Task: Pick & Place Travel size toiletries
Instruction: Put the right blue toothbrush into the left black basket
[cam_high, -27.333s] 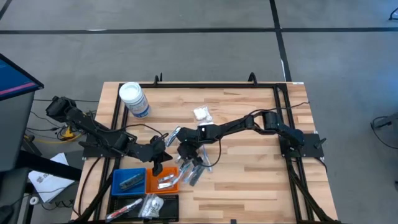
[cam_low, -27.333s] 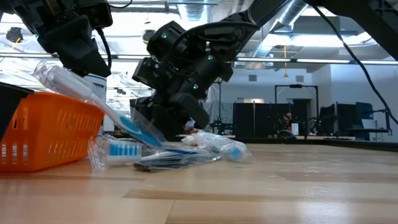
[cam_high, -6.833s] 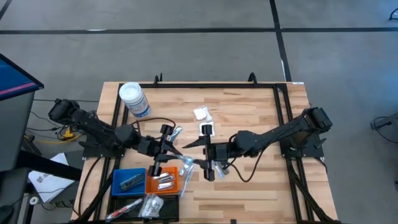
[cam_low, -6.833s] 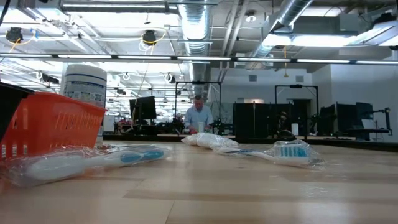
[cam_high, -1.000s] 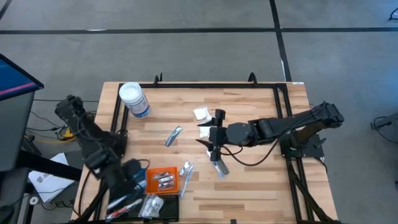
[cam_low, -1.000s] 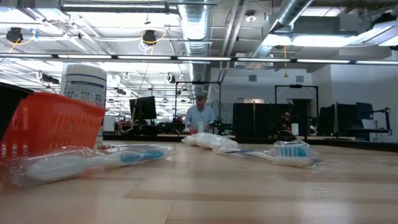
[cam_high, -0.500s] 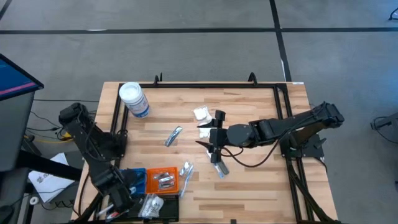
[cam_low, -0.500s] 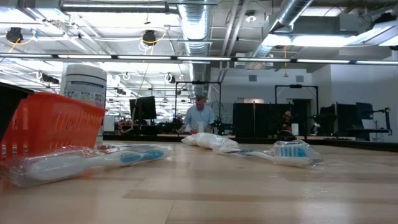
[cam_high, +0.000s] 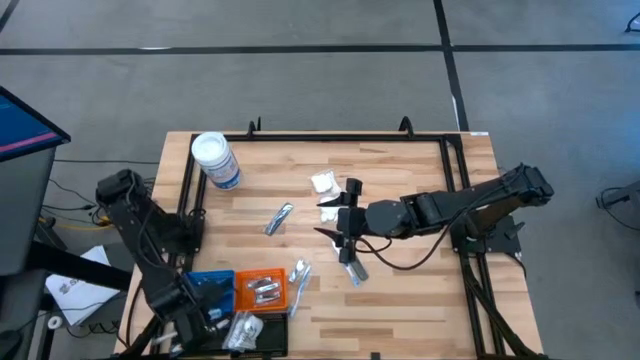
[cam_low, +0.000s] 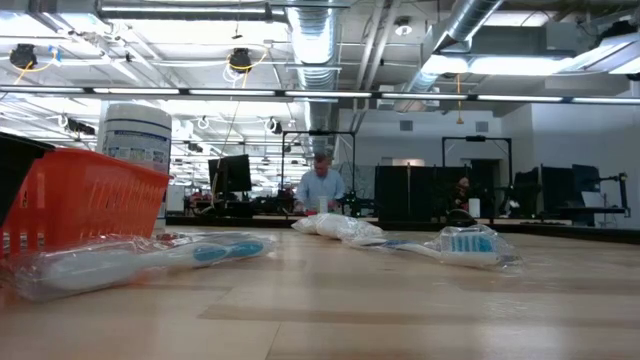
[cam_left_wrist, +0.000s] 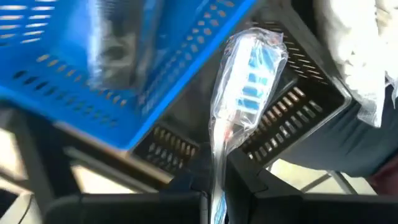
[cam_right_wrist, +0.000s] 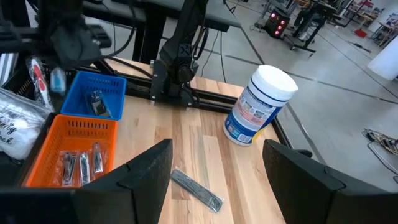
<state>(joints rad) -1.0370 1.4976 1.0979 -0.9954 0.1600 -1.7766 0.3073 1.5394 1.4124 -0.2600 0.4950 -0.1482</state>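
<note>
The left gripper (cam_left_wrist: 214, 186) is pinched shut on a slim toothbrush sealed in a clear crinkled wrapper (cam_left_wrist: 245, 99), white-handled with blue bristles and a red patch low on the handle. It hangs over the black slotted square tray (cam_left_wrist: 292, 106) at the table's front left corner, beside the blue slotted plastic tray (cam_high: 208, 290). The orange slotted tray (cam_high: 262, 291) next to it holds small silvery packets. The right gripper (cam_high: 347, 243) hovers spread wide and empty near the middle of the wooden table (cam_high: 400, 300), above another clear-wrapped toothbrush (cam_high: 354, 268). A slim silvery stick (cam_high: 278, 218) lies apart toward the white-lidded white canister (cam_high: 215, 160) at the back left corner.
</note>
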